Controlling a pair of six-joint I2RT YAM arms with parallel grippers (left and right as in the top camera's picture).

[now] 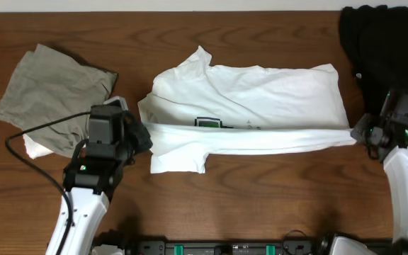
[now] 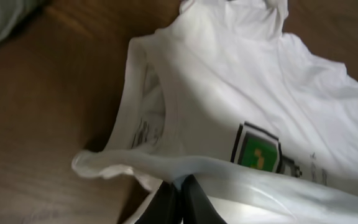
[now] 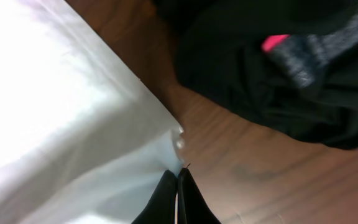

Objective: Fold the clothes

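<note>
White T-shirt: left tool, right tool clenched on opposite ends of its near side; I hold it taut for folding.

A wooden table is filling the overhead view, its dark brown grain running left to right. A pale strip is showing beyond the far edge; its nature cannot be determined. Soft, even light is falling on the wood.

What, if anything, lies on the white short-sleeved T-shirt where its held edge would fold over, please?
Nothing visible does: the white short-sleeved T-shirt is bare on top; the crumpled grey garment and the black garment lie off to its sides.
</note>
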